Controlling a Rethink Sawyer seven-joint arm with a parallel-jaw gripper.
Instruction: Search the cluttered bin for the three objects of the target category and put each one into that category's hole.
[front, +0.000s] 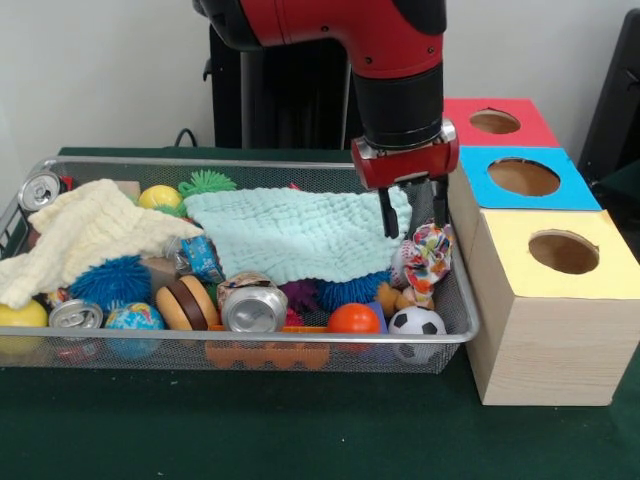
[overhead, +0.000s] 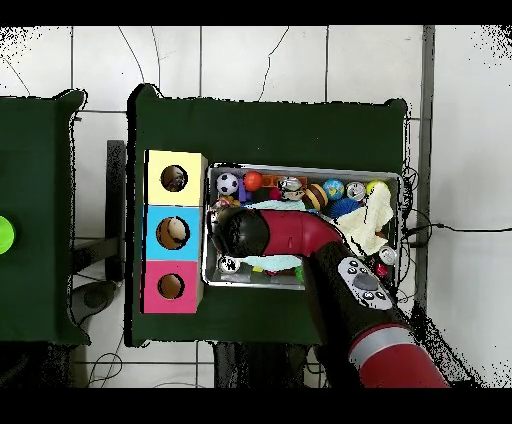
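Now hand (front: 412, 222) open above patterned cloth (front: 428, 256) in bin (front: 462, 320).

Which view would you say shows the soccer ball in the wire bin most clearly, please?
The front view: the soccer ball sits in the wire bin's near right corner, seen through the mesh, its black and white patches plain. The overhead view also shows it, unobstructed by the arm, at the corner nearest the yellow box, though only as a tiny ball.
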